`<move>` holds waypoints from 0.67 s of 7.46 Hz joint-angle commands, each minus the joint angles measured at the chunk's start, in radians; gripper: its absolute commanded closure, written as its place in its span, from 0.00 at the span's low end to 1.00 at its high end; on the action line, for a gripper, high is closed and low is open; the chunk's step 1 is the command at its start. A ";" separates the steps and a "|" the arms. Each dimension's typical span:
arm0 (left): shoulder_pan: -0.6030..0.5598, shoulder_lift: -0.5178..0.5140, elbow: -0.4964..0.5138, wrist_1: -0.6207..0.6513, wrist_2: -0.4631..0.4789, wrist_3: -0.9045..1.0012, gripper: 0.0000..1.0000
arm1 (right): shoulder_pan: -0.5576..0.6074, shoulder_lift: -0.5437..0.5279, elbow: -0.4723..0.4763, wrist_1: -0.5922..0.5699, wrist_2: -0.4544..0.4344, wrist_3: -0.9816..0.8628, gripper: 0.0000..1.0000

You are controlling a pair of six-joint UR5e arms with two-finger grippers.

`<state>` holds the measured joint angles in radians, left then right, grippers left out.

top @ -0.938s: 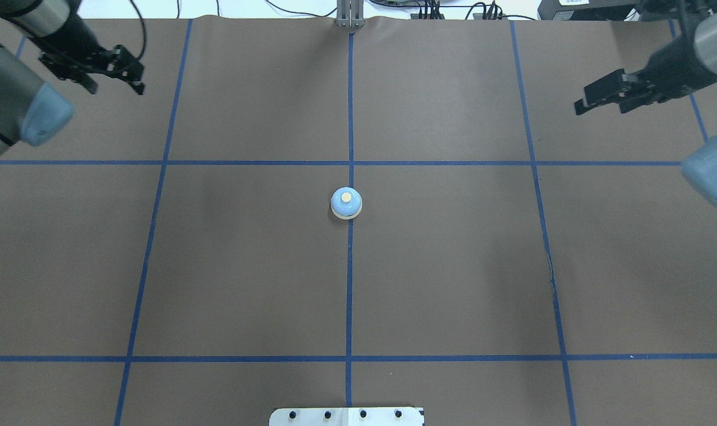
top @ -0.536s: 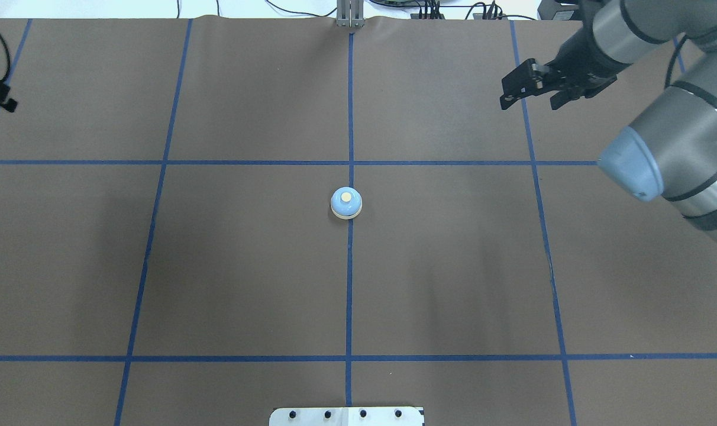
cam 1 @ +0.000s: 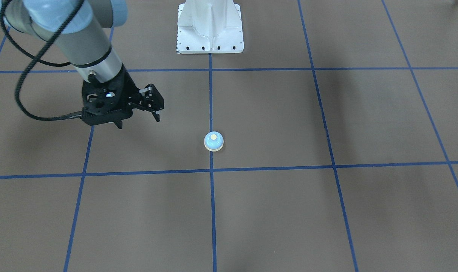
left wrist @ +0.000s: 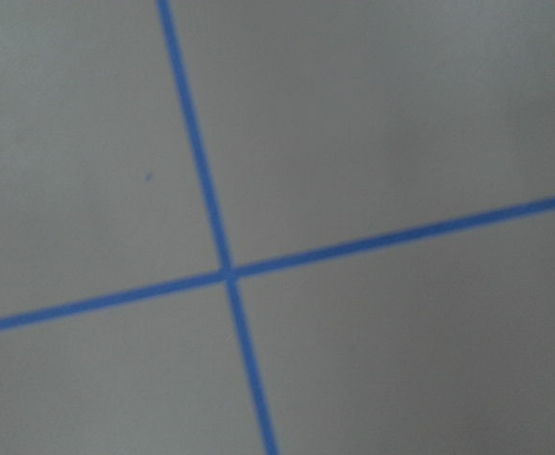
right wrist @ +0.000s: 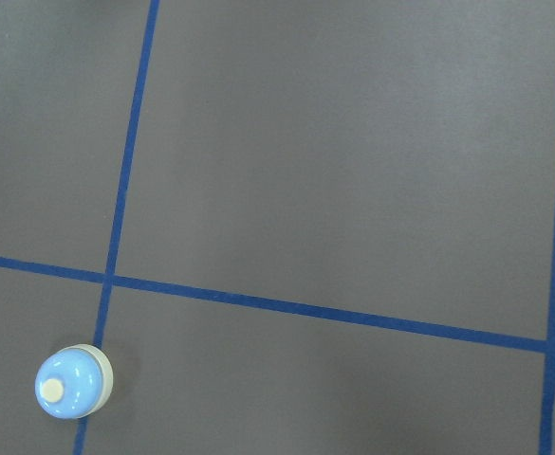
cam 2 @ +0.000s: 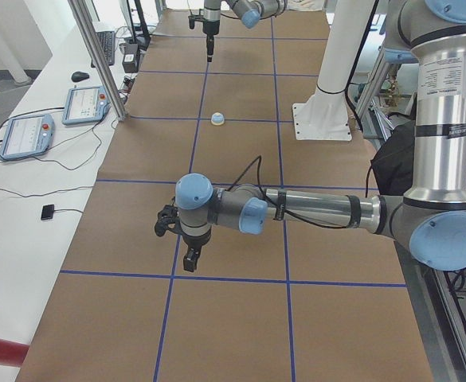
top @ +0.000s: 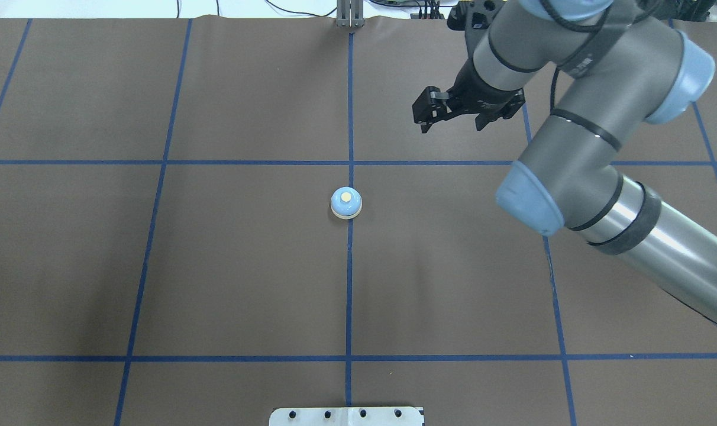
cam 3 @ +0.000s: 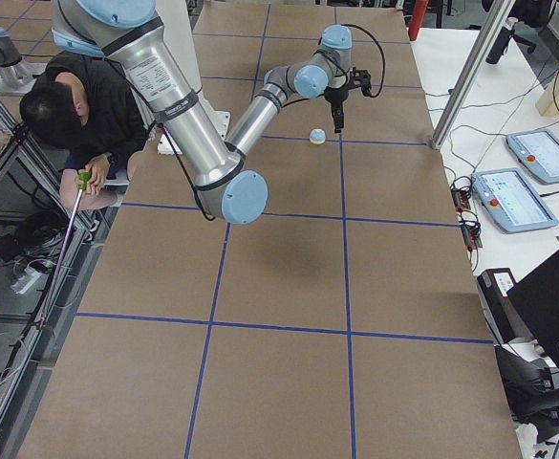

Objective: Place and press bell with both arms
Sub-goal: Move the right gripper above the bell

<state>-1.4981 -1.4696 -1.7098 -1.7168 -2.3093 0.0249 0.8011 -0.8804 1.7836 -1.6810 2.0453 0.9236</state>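
Brown paper covers the table [top: 246,266], crossed by blue tape lines [top: 349,296]. The light blue call bell [top: 346,203] sits upright on the centre line, cream button up, with nothing touching it. The right gripper [top: 451,125] hangs above the paper, well apart from the bell and on the side away from the white pedestal [top: 346,416]. Its 2 fingers are spread and empty. The left gripper [cam 2: 189,256] points down near a tape crossing, far from the bell. Its fingers are apart.
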 commanded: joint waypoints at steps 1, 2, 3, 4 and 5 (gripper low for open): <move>-0.021 0.054 -0.030 -0.001 -0.001 0.010 0.00 | -0.121 0.119 -0.105 -0.025 -0.123 0.081 0.19; -0.021 0.054 -0.030 -0.001 -0.001 0.009 0.00 | -0.161 0.151 -0.145 -0.020 -0.157 0.102 0.80; -0.021 0.054 -0.027 -0.001 -0.001 0.009 0.00 | -0.190 0.170 -0.177 -0.008 -0.174 0.113 1.00; -0.021 0.054 -0.024 -0.003 -0.001 0.006 0.00 | -0.209 0.188 -0.244 0.056 -0.175 0.116 1.00; -0.019 0.052 -0.019 -0.003 -0.002 0.004 0.00 | -0.227 0.204 -0.322 0.119 -0.175 0.173 1.00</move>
<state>-1.5182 -1.4166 -1.7336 -1.7190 -2.3105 0.0314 0.6010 -0.6994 1.5510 -1.6340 1.8753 1.0485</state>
